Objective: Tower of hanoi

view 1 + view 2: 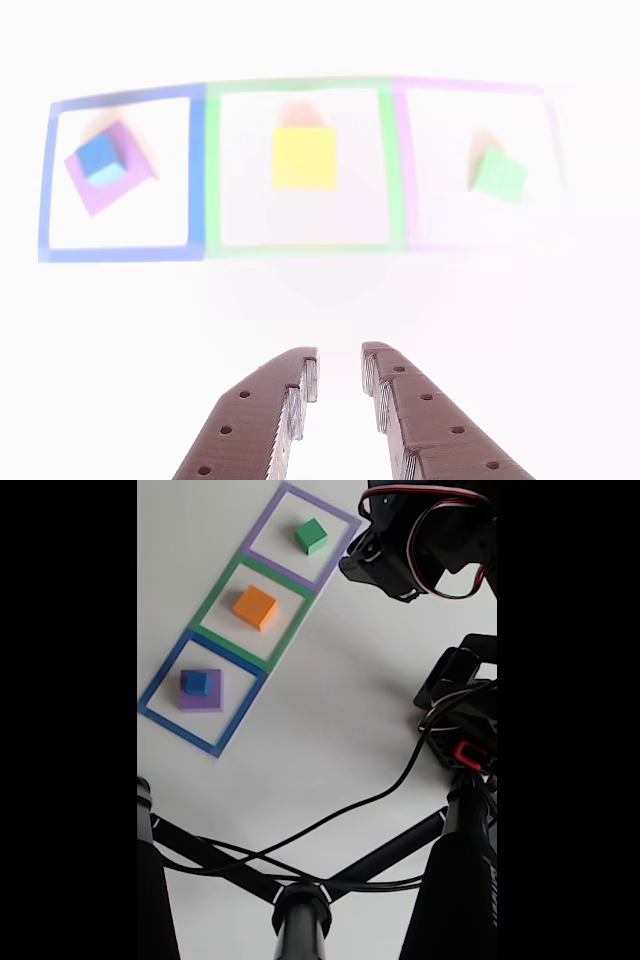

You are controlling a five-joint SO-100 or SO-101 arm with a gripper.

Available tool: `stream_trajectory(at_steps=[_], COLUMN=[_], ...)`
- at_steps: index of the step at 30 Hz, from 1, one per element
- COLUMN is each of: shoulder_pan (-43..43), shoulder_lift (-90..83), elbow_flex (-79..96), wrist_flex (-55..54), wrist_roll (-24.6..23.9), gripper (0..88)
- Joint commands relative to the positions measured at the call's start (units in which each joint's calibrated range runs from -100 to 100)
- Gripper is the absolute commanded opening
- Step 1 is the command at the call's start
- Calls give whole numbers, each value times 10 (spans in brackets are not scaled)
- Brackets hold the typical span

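Observation:
The tower of hanoi lies split over three flat square outlines. A small blue cube (98,155) (197,682) sits on the purple block (118,188) (207,699) inside the blue outline. Alone in the green outline rests the orange-yellow block (304,157) (255,607). The purple outline holds the green block (499,175) (311,535). My gripper (340,362) hangs well short of all of them, roughly in line with the orange-yellow block. Its brown fingers (290,385) stand open with nothing between them.
The blue outline (197,170) (164,670), green outline (397,170) (215,595) and purple outline (470,88) (262,522) form a row on the white table. In the fixed view the arm (410,550) sits at the top right; black tripod legs (300,910) and cables (350,808) cross the bottom.

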Motion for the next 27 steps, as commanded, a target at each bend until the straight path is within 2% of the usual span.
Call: stream_trajectory(at_steps=[1, 8, 13, 19, 23, 27], shoulder_pan=[-53, -133, -172, -191, -194, -193], shoulder_lift=[5, 18, 12, -44, -84, -88], elbow_flex=[-25, -11, 66, 285, 452, 555], wrist_flex=[-1, -21, -97, -322, -502, -630], wrist_roll=[2, 2, 2, 2, 2, 2], gripper=[1, 17, 126, 265, 283, 307])
